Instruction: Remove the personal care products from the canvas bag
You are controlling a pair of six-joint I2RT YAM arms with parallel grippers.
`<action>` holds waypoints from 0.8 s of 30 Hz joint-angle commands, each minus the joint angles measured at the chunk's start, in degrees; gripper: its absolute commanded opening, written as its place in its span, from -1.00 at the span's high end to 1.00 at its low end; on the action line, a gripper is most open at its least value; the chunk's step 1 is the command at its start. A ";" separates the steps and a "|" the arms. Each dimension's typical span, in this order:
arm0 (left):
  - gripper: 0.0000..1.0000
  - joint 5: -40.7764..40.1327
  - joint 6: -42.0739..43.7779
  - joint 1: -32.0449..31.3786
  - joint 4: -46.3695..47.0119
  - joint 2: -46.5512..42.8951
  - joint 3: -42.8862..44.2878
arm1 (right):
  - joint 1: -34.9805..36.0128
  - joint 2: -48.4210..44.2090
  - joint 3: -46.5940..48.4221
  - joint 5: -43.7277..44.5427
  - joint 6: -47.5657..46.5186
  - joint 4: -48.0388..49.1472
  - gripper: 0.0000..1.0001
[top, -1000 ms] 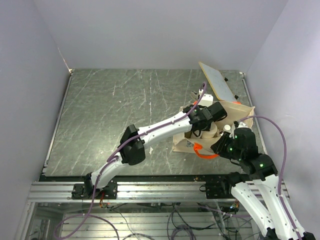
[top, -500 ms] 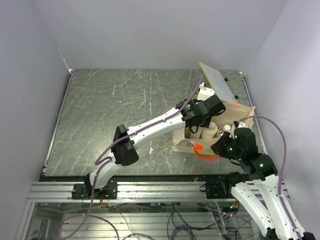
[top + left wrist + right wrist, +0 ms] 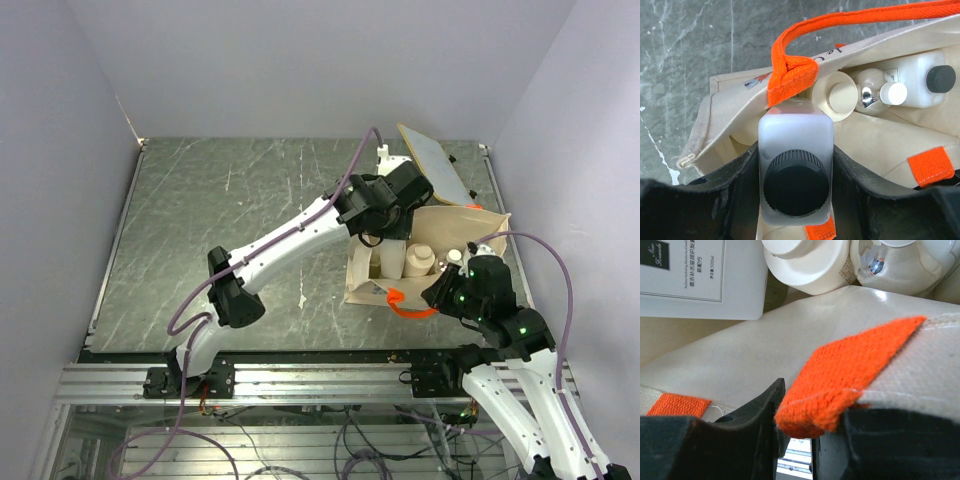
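The beige canvas bag [image 3: 478,222] stands at the right, its opening upward, and shows from above in the left wrist view [image 3: 875,145] with its orange handle [image 3: 840,21]. My left gripper [image 3: 380,228] is shut on a white rectangular bottle with a black cap [image 3: 796,130] and holds it with its lower end still inside the bag's left end. Inside the bag are a cream round-capped bottle [image 3: 840,97], a small white-capped one [image 3: 894,93] and a second white bottle with a black cap [image 3: 920,80]. My right gripper [image 3: 810,405] is shut on the bag's orange tab [image 3: 850,370] at its near rim.
A flat grey board [image 3: 432,160] leans behind the bag at the back right corner. The grey marbled table [image 3: 230,230] stretches left of the bag. Walls close in on the left, back and right.
My left gripper has risen with the white bottle in it. The right arm and the bag have stayed put.
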 commanded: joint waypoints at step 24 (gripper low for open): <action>0.86 41.32 -24.18 22.87 36.99 -26.86 -22.68 | 0.01 -0.01 0.79 0.05 -0.60 0.73 0.50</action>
